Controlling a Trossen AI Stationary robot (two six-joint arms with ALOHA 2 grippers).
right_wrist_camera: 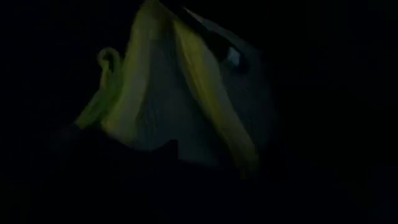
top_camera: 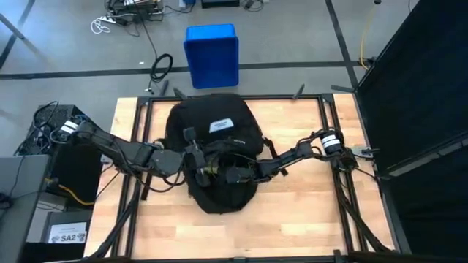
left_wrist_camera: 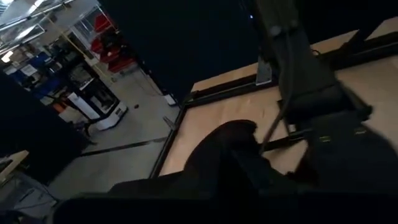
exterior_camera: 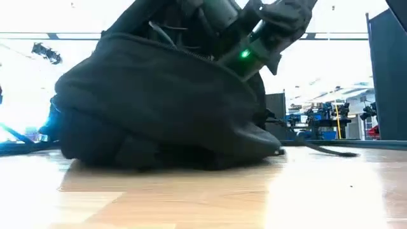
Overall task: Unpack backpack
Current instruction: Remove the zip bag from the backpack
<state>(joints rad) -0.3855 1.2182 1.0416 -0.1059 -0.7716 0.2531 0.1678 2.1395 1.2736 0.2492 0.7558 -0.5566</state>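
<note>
The left gripper (top_camera: 191, 155) sits at the pack's left edge, seemingly holding the opening, though whether its fingers are spread or pinching fabric I cannot tell. The backpack (top_camera: 212, 117) lies mid-table, label up. The right gripper (top_camera: 232, 174) reaches into the mouth — its wrist view shows only yellow-green lining (right_wrist_camera: 186, 81) in the dark, so its fingers cannot be read either. The risk is a blind grab: the right could snag lining instead of contents and drag the whole pack, or the left could lose the flap and let the mouth fall shut on it.
</note>
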